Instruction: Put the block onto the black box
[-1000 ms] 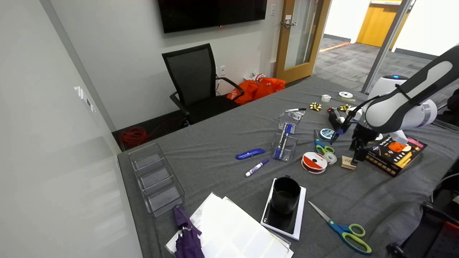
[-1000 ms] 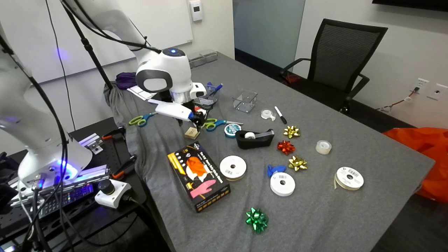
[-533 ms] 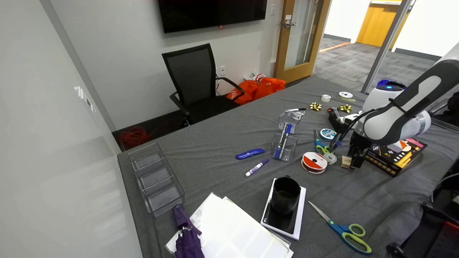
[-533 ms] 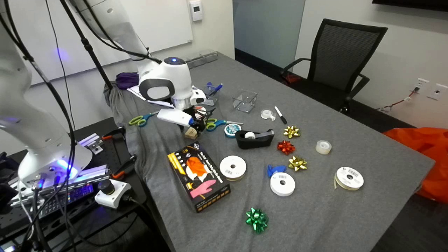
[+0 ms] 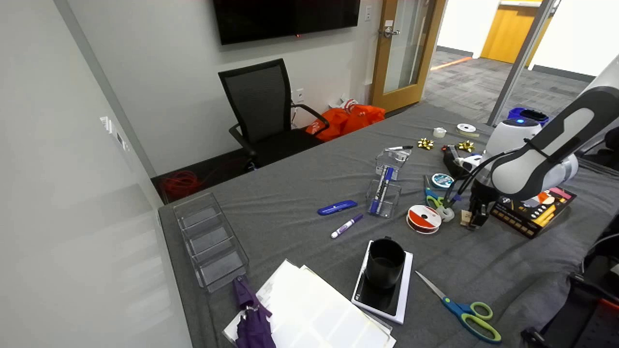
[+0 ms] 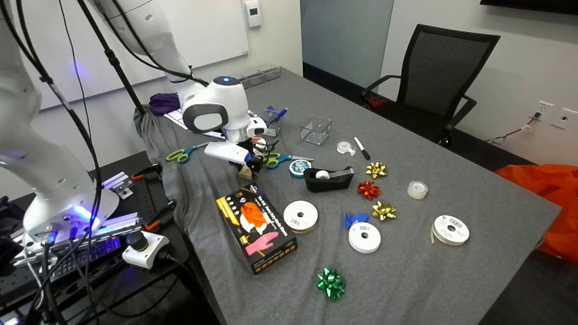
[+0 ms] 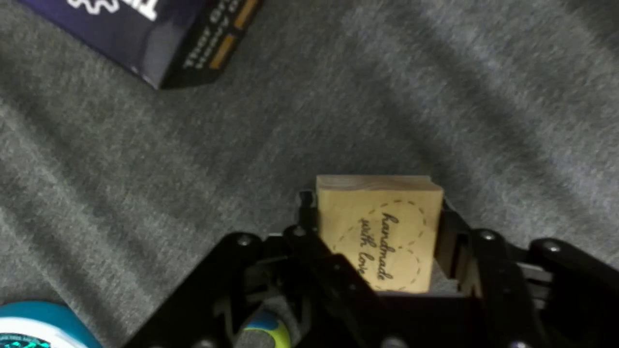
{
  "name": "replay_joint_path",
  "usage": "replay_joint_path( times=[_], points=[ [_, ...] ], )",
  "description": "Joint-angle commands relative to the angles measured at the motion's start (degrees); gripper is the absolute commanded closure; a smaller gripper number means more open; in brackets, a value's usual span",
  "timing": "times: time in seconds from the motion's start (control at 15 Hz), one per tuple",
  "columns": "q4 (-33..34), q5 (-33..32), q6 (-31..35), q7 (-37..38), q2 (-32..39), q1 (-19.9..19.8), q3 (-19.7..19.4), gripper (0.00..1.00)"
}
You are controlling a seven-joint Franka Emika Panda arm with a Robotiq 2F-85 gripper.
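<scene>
The block [image 7: 382,237] is a square of pale wood with "handmade with love" printed on top. My gripper [image 7: 379,222] is shut on it, a dark finger pressed to each side in the wrist view. In both exterior views the block [image 5: 465,217] appears to rest on the grey cloth, partly covered by the gripper [image 6: 247,169]. The black box [image 6: 257,225] lies flat close by, with orange, pink and yellow pictures on its top. One corner of that box [image 7: 159,53] enters the wrist view at the upper left.
Beside the block lie a red-and-white ribbon spool [image 5: 423,218], a small tape roll [image 5: 445,213] and blue-green scissors [image 6: 282,159]. A black tape dispenser [image 6: 329,179] and a white spool [image 6: 300,215] stand near the box. A black mug [image 5: 385,263] sits on a tablet-like slab.
The gripper has come down around the block, and its fingers have shut on it. In an exterior view the arm has covered more of the black box's top.
</scene>
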Motion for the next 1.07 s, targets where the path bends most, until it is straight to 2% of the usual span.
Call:
replay_joint_path(
  times=[0.0, 0.33, 0.53, 0.8, 1.0],
  points=[
    [0.22, -2.97, -1.37, 0.81, -0.23, -1.96, 0.65, 0.69],
    [-1.36, -2.18, -3.07, -0.08, -3.82, -4.49, 2.63, 0.69],
    [-0.89, 0.87, -6.72, -0.53, -6.93, -6.50, 5.13, 0.69],
    [1.41, 6.29, -10.81, -0.48, -9.91, -6.54, 6.09, 0.69],
    [4.11, 9.71, -13.69, 0.86, -11.21, -5.01, 4.96, 0.69]
  ],
)
